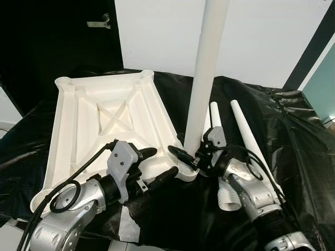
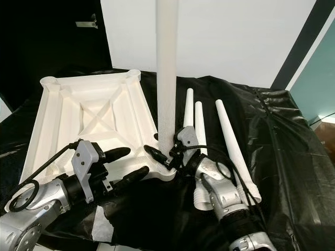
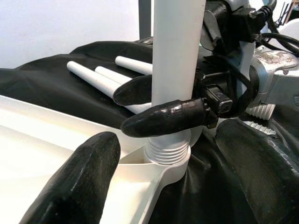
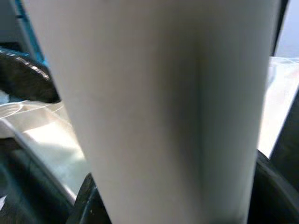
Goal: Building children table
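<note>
A white table top (image 1: 104,115) lies upside down on a black cloth. One white leg (image 1: 207,68) stands upright in its near right corner socket (image 3: 170,170). Threads (image 3: 166,151) of that leg show above the socket. My right gripper (image 1: 188,157) is shut on the leg just above the threads, one finger (image 3: 163,119) in front and one behind. My left gripper (image 1: 157,166) is open at the same corner, one finger (image 1: 146,152) over the table top and the other below its edge. Three loose legs (image 2: 200,125) lie to the right.
The black cloth (image 1: 293,136) covers the whole work surface and folds up at the right. A white wall (image 1: 261,36) stands behind, with a dark door and its handle (image 1: 99,22) at the back left. A teal wall (image 1: 322,89) shows at the far right.
</note>
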You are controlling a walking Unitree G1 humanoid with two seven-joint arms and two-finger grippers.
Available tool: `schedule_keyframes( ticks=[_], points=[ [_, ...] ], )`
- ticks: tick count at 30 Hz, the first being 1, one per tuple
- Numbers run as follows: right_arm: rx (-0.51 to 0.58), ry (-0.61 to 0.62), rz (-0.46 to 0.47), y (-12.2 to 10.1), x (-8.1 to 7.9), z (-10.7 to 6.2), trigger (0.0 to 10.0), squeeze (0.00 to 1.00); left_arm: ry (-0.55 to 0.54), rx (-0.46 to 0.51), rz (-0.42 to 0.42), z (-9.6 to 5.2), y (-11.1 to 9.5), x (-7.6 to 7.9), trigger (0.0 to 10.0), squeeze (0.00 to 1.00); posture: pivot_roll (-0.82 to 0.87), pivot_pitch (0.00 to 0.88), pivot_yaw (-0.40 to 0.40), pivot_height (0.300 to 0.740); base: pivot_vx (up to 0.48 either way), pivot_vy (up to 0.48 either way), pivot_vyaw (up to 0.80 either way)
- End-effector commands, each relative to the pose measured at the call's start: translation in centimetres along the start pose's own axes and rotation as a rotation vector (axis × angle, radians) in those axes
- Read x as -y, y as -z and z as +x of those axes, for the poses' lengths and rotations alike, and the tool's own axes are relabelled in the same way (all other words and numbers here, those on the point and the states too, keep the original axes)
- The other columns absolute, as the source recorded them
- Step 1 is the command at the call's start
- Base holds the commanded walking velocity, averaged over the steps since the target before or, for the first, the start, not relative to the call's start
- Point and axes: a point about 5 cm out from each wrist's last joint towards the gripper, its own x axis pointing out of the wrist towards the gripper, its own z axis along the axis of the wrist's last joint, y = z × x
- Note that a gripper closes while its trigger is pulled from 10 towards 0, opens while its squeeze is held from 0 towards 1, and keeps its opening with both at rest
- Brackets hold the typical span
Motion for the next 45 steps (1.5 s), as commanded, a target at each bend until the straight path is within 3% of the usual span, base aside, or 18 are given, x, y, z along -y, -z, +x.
schedule_keyframes(
  ticks=[1,10,15,31,34,45],
  points=[
    [-0.114,0.000,0.059,2.6,0.0,-1.5,10.0,0.00,0.031,0.003,0.016,-0.1,-0.2,0.3,10.0,0.00,0.16,0.000,-0.050,0.740,0.000,0.000,0.00],
    [-0.125,-0.001,0.086,2.8,0.7,-1.7,10.0,0.00,0.031,-0.002,0.019,-0.3,-0.3,0.4,10.0,0.00,0.17,0.000,-0.053,0.740,0.000,0.000,0.00],
    [-0.124,0.060,0.121,3.0,0.4,-0.9,10.0,0.00,0.021,0.000,0.014,-0.3,-0.1,0.6,10.0,0.00,0.17,0.000,-0.067,0.740,0.000,0.000,0.00],
    [-0.101,0.399,0.129,2.7,-1.4,1.0,10.0,0.00,0.013,0.012,0.010,0.1,0.1,0.6,10.0,0.00,0.15,0.000,-0.075,0.740,0.000,0.000,0.00],
    [-0.110,0.484,0.147,2.7,-1.7,1.3,10.0,0.00,0.015,0.015,0.014,0.3,0.1,0.6,10.0,0.00,0.15,0.000,-0.079,0.740,0.000,0.000,0.00],
    [-0.109,0.611,0.245,2.9,-3.0,1.5,10.0,0.00,0.023,0.016,0.016,0.5,0.0,0.8,10.0,0.00,0.13,0.000,-0.070,0.740,0.000,0.000,0.00]
  ],
)
